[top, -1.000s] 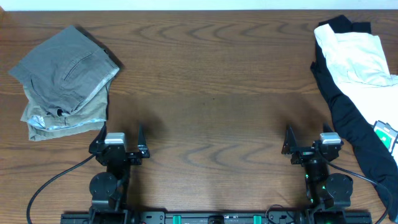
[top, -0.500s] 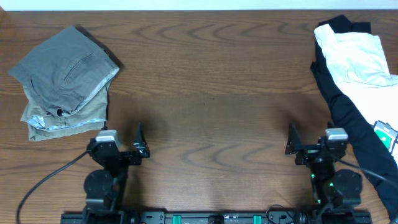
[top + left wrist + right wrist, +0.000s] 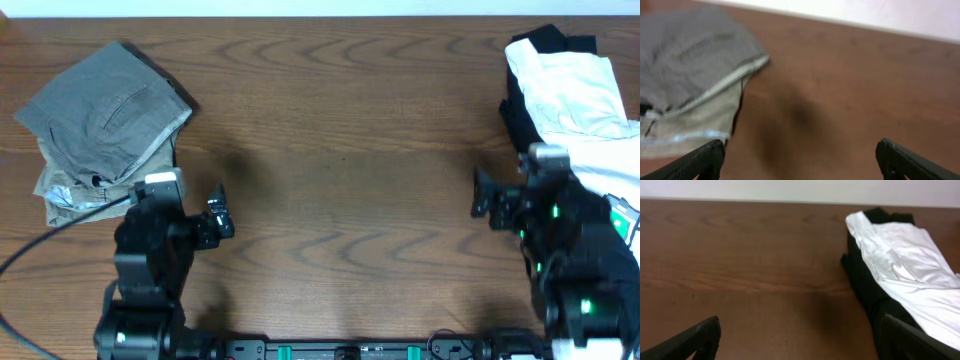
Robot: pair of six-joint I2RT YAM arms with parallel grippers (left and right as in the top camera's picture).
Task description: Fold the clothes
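Both arms have swung up and out from the near edge over the last second: the left hand [image 3: 799, 162] now points toward the far edge, slightly right, and the right hand [image 3: 800, 339] has pushed out to the near side of the pile on the right. Each hand is spread wide with nothing between its fingers.

At the far left, the grey trousers [image 3: 100, 105] lie folded on top of the khaki trousers [image 3: 95, 195]. At the far right, the white T-shirt [image 3: 572, 90] lies crumpled on the black garment [image 3: 513, 118], and both run out past the right edge of the picture. The middle of the worktop [image 3: 340, 130] is bare wood.

The main risk is on the right. The T-shirt lies directly on the black garment, so a pinch taken too deep would probably catch both layers and drag them out together. A pull from one corner could also bunch the shirt rather than spread it. Whether the pile overhangs the worktop cannot be told; if it does, a tug might tip it off. On the left, the hand is near the stacked trousers, and a low pass could knock that stack askew.
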